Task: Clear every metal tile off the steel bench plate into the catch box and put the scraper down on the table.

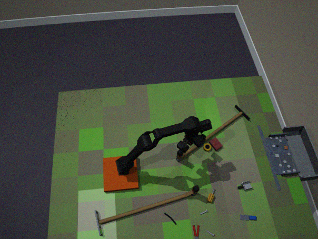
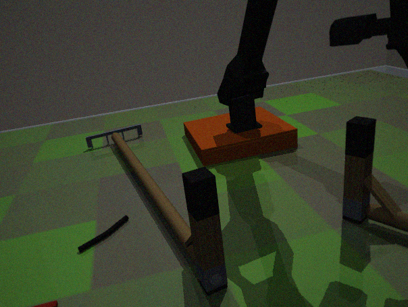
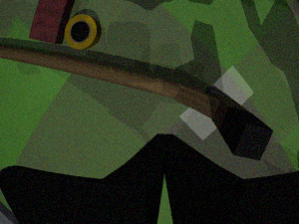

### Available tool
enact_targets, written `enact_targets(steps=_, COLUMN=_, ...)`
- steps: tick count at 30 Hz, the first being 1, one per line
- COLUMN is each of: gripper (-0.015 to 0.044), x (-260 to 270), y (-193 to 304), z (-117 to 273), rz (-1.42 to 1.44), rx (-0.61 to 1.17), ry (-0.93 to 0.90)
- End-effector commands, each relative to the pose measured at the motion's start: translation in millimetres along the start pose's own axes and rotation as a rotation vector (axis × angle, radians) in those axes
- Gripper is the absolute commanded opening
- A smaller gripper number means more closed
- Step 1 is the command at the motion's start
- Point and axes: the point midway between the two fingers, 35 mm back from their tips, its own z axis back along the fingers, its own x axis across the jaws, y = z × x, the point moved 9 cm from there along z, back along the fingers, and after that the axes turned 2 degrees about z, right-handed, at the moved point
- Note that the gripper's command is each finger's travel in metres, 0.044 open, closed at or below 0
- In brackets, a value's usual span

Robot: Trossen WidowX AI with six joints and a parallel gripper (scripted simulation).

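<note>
The long scraper has a wooden handle and a wide dark blade. It lies diagonally, blade toward the upper right of the top view. Its black-capped grip post stands upright at the near end. My gripper is shut and empty. It hangs above the handle near the post, not touching it. In the exterior view its fingertips are out of view. Several small pale tiles and one orange tile lie on the steel bench plate. The catch box adjoins its far end.
A second long tool with an open-frame head lies at the lower left. A yellow ring and a red block lie beside the scraper. Pliers, screws and small hand tools lie at the lower right.
</note>
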Motion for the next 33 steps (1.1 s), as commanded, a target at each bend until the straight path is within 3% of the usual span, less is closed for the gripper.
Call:
enact_targets(steps=1, gripper=0.0, x=13, y=2, z=-4, rz=0.112, rx=-0.021, ry=-0.025)
enact_targets(steps=33, gripper=0.0, x=103, y=29, z=-51, rz=1.03, rx=-0.154, ry=-0.143)
